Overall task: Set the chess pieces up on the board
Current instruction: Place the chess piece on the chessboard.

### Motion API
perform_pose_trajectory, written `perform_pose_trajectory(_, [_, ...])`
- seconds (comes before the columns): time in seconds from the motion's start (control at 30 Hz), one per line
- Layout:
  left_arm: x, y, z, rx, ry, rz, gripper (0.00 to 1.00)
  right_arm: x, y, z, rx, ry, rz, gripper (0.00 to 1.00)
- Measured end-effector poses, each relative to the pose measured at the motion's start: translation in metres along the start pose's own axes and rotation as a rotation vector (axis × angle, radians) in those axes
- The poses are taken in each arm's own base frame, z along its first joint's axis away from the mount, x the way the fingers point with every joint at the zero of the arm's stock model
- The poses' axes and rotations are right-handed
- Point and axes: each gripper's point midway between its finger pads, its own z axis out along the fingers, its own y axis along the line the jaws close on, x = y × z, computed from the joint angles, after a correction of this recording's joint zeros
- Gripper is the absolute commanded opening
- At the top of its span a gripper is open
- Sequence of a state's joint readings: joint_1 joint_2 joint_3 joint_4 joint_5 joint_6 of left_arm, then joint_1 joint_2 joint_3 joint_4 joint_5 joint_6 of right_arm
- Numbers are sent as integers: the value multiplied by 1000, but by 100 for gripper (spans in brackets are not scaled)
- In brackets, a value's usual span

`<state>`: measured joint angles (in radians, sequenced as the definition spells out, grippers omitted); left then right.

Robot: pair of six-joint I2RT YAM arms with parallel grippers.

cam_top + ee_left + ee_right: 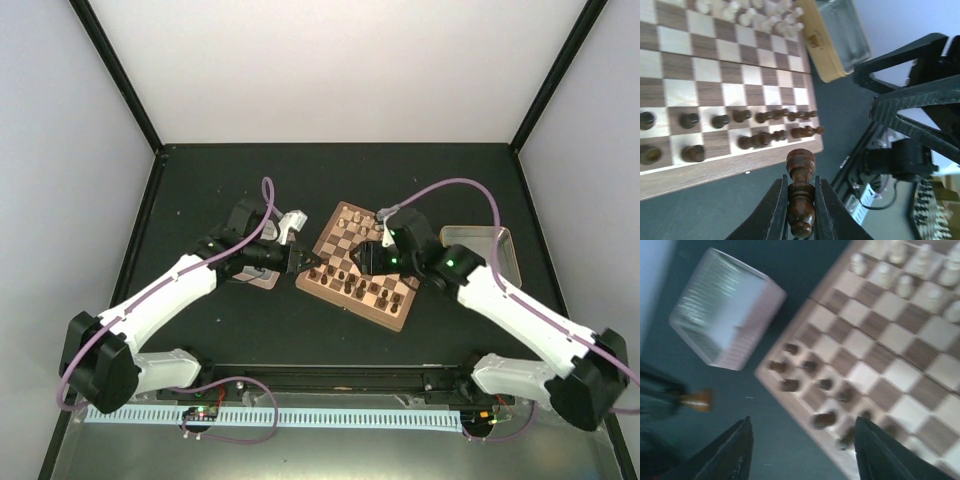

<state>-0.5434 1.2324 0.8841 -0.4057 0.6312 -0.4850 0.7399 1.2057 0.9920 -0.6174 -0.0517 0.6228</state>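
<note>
On the left a shallow tray lies on the dark table, partly hidden under the left arm. Just right of it the left claw is clamped on one dark brown chess piece, gripped by its upper body with the base sticking out past the fingertips. That piece hangs over the table just off the board's left corner, not over any square.

The board sits skewed in the middle of the table. The other dark pieces stand in two rows along its near edge, and the near row shows a few unfilled squares. The cream pieces crowd the far edge.

Over the right part of the dark rows hangs the right claw, its jaws spread wide with nothing between them. The wrist view there is blurred.

Farther right, well apart from the board, lies a second tray
</note>
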Motion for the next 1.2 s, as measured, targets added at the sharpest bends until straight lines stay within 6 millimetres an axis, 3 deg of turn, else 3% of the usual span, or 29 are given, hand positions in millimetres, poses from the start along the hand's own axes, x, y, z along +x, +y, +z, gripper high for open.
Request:
perform_pose_trajectory(0.17, [-2, -32, -8, 141, 8, 51, 5, -5, 39, -24, -274, -104, -7, 65])
perform_pose_trajectory(0.37, [-5, -68, -19, 305, 45, 21, 6, 7, 67, -31, -484, -95, -54, 64])
perform_pose_trajectory(0.77, [-10, -113, -41, 541, 98, -9, 6, 6, 105, -68, -775, -152, -87, 26])
perform_pose_trajectory(1.0, [-6, -122, -47, 598, 126, 17, 6, 7, 114, -84, -854, -185, -123, 26])
perform_pose_trajectory(1.2, [-1, -127, -50, 625, 151, 35, 7, 7, 115, -94, -879, -222, -142, 7])
